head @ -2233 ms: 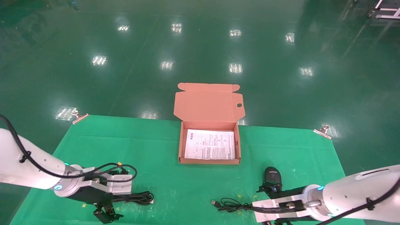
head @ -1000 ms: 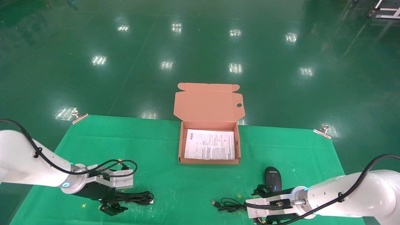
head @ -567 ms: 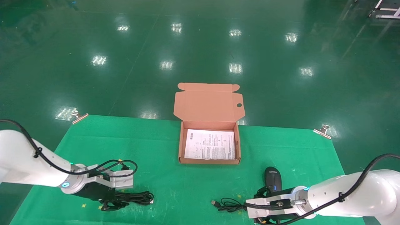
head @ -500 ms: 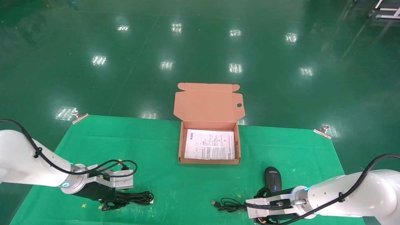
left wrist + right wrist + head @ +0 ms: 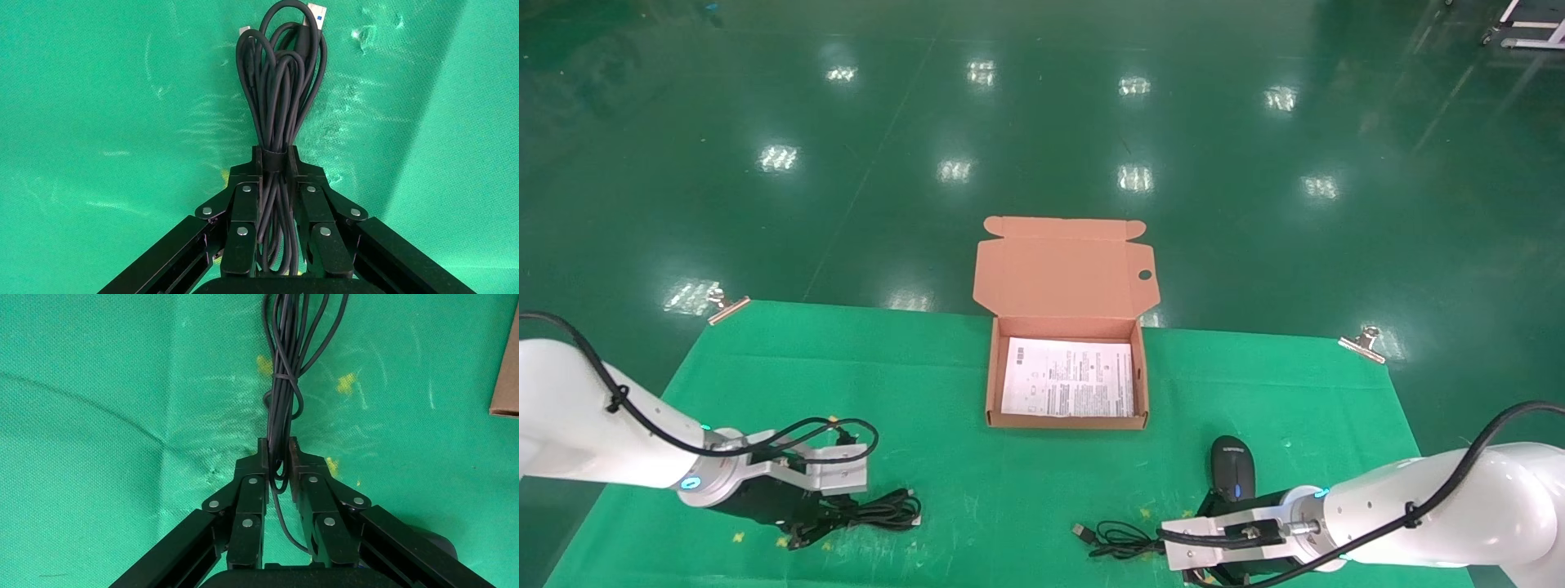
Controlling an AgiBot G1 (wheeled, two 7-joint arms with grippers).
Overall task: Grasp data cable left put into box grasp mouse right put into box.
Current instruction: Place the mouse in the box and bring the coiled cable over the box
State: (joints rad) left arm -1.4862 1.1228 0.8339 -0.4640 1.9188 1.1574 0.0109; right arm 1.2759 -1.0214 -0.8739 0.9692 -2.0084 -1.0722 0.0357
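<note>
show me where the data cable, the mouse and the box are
data cable [image 5: 280, 104]: left wrist view, on the bundled loops beyond the left gripper's closed fingers.
mouse [image 5: 1231, 461]: head view, on its black top shell.
box [image 5: 1066, 421]: head view, on its near front wall.

Place: robot test lab or workshop hall.
Floor: glossy green floor [image 5: 1042, 122] reflecting ceiling lights.
Bench: green cloth [image 5: 928, 376] clipped with binder clips [image 5: 1365, 341].

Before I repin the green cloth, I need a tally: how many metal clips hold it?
2: one metal binder clip at the green cloth's far left corner, another at its far right corner. Near corners lie out of view.
</note>
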